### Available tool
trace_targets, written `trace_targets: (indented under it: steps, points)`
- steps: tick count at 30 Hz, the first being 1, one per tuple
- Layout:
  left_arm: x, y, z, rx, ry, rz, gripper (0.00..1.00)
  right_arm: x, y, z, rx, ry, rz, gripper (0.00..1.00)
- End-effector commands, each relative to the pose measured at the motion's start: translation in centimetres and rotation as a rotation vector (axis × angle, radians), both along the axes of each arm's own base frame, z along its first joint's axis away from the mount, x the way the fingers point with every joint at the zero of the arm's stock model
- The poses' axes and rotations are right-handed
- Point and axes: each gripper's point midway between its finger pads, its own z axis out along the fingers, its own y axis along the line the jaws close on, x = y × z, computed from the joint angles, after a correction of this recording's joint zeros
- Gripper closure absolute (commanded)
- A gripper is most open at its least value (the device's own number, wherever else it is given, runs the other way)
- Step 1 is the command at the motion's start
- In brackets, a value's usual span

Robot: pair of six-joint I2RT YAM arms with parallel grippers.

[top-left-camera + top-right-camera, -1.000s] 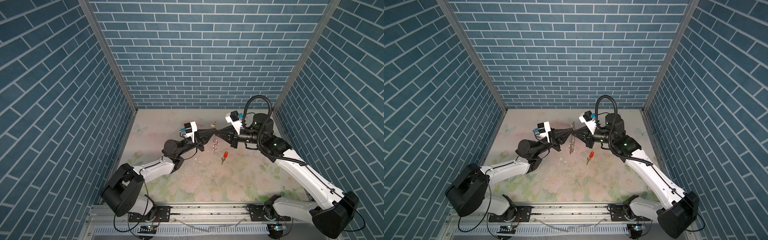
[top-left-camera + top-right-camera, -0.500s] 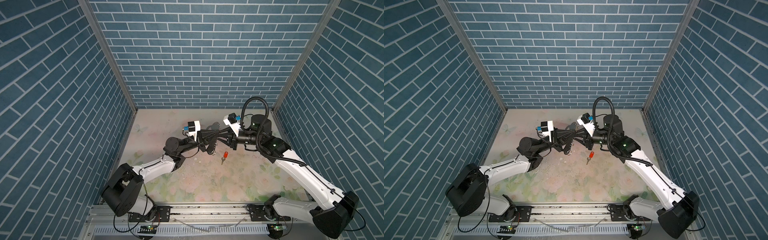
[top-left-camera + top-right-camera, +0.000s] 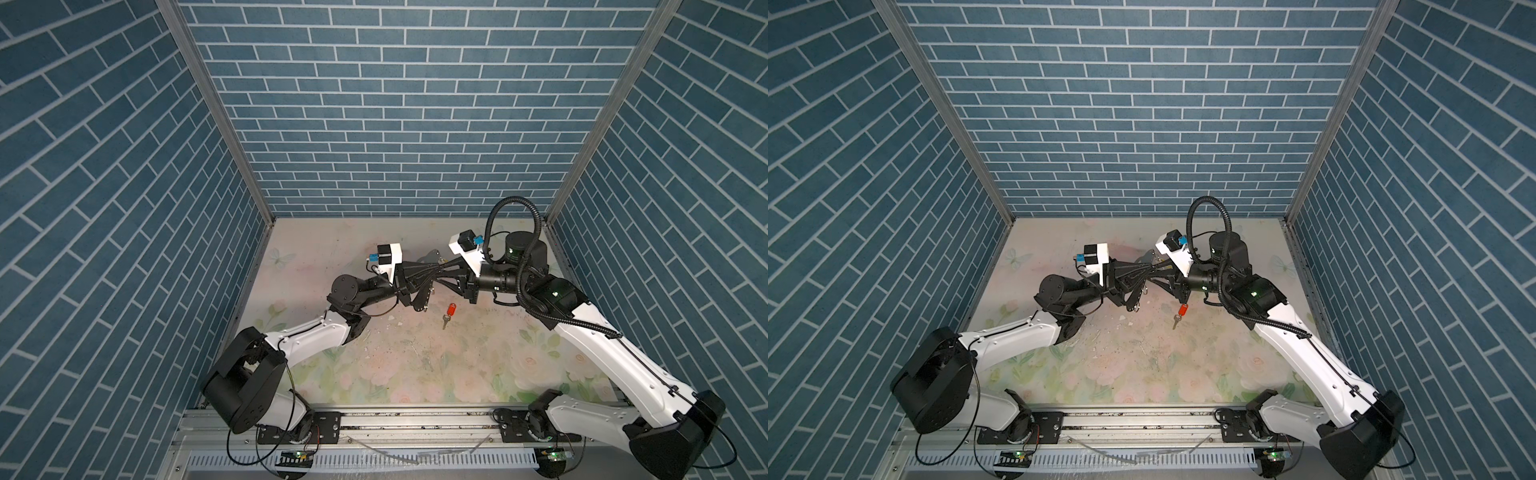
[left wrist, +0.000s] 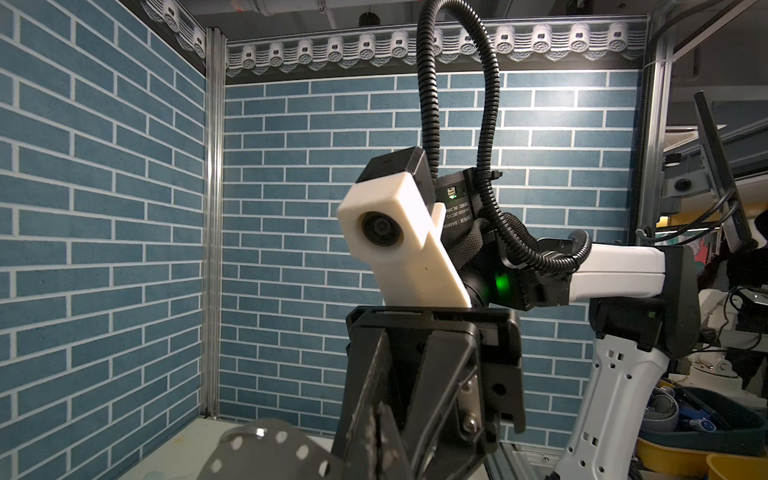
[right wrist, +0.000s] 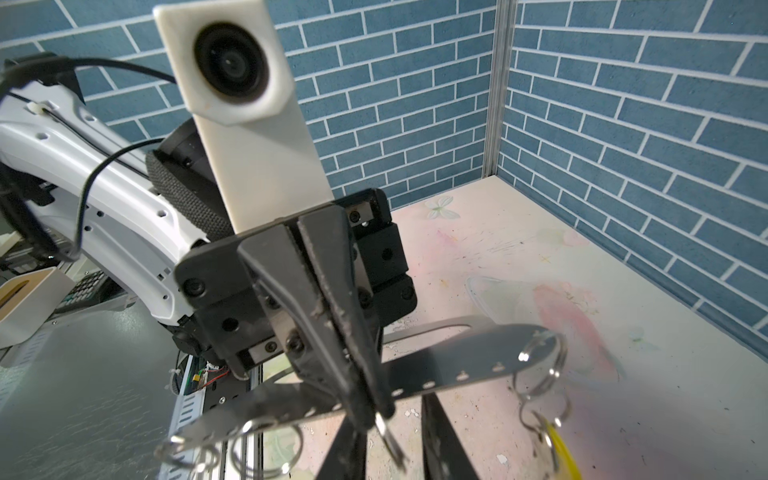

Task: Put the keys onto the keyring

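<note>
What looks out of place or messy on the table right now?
White chips and dark specks litter the scuffed floral mat. The red-tagged key lies alone on it, off the keyring that the left gripper holds in the air.

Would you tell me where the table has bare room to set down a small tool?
The widest bare patch of table lies between the red key and the front rail. A narrower strip runs along the back wall. Mid-table, around the held keyring, is crowded.
</note>
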Motion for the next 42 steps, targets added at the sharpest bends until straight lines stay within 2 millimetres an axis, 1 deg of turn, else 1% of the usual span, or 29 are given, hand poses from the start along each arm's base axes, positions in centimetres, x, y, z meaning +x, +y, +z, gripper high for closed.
trace_targets:
  steps: [1,4,9,13,19,25,31,39,42]
  points:
    - [-0.4,0.8,0.7,-0.028,-0.013,-0.007,1.0,-0.8,-0.5,1.9,-0.015,-0.09,0.023,0.76]
    - [-0.4,0.8,0.8,-0.027,-0.013,-0.009,1.0,-0.7,-0.9,0.7,-0.052,-0.073,-0.004,0.8]
    - [-0.4,0.9,0.8,-0.03,-0.011,-0.01,1.0,-1.1,-1.7,0.3,-0.053,-0.086,-0.03,0.81]
    - [-0.4,1.0,1.0,-0.037,-0.011,-0.016,1.0,-1.1,-2.0,0.7,-0.049,-0.106,-0.047,0.81]
    - [-0.5,0.7,1.0,-0.034,-0.002,-0.047,1.0,-0.8,-1.9,1.2,-0.048,-0.129,-0.051,0.77]
    - [-0.8,0.3,0.9,-0.013,0.009,-0.089,1.0,-0.4,-1.7,1.7,-0.037,-0.144,-0.057,0.77]
    - [-0.9,0.1,0.9,-0.015,0.009,-0.106,1.0,-0.5,-1.4,1.9,-0.032,-0.139,-0.034,0.77]
    - [-0.8,-0.3,0.9,-0.006,0.019,-0.134,1.0,-0.8,-1.0,2.1,-0.018,-0.134,-0.001,0.83]
    - [-0.8,-0.3,0.8,-0.005,0.02,-0.136,1.0,-1.0,-0.9,2.4,-0.011,-0.136,0.011,0.87]
